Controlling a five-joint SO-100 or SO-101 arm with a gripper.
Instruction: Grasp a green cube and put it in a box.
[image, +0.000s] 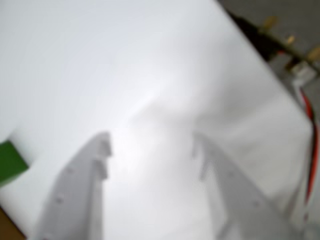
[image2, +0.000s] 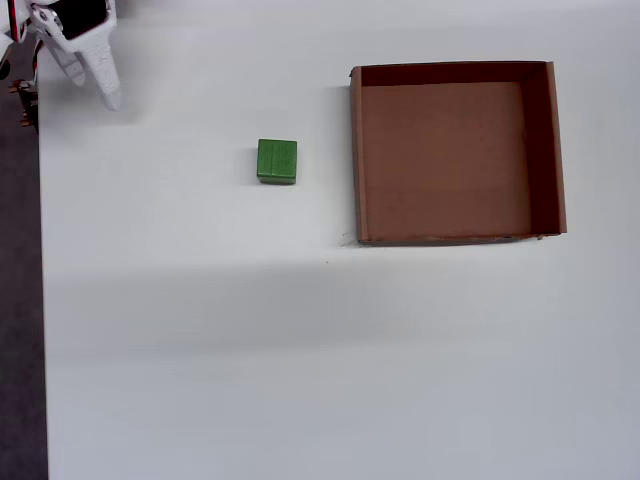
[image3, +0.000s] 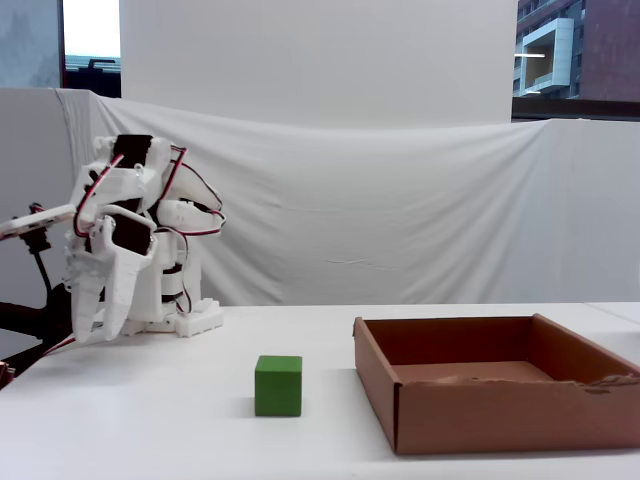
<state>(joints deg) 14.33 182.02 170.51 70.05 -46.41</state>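
In the fixed view the box sits nearest, on the right of the white table, its front wall a little ragged along the top edge and its brown floor bare. Just left of it, apart from its wall, the green cube stands flat on the table. Farther back on the left the white arm is folded up, red and black wires looping over its joints, with the gripper pointing down and hanging just above the table, well apart from the cube. A white cloth backdrop closes off the far side.

The overhead view shows the same layout: the cube lies left of the box with a clear strip of table between them, and the gripper pokes in at the upper left corner, far from both.

In the blurred wrist view the two white fingers stand spread with a wide gap of bare table between them, gripping nothing. The cube shows only as a green patch at the left edge, outside the jaws, with a sliver of brown in the bottom left corner
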